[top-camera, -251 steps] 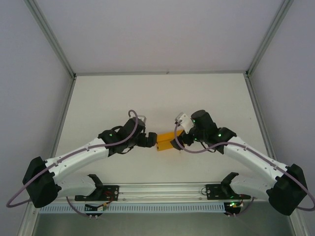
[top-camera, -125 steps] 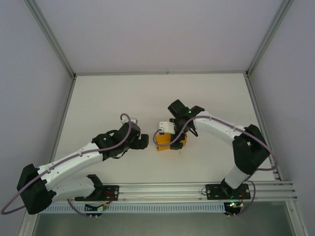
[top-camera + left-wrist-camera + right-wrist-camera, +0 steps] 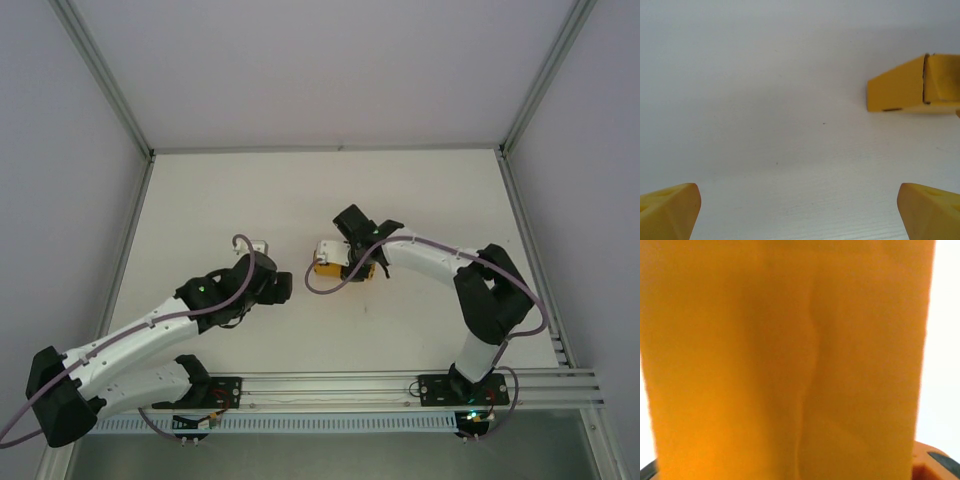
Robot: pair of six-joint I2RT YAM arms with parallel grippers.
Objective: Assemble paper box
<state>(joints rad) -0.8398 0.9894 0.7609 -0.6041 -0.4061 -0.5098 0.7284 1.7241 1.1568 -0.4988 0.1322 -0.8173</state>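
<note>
Here a white table (image 3: 200,210) stands between pale walls (image 3: 60,200) and metal frame posts (image 3: 100,75). The paper box (image 3: 328,267) lies near the table's middle, under the right gripper (image 3: 352,260). Whether that claw is clamped cannot be told. The left gripper (image 3: 283,288) sits near the box, on its left. The left wrist view shows its yellow fingertips (image 3: 670,210) wide apart with the box beyond them. The right wrist view shows creased orange card close up.
</note>
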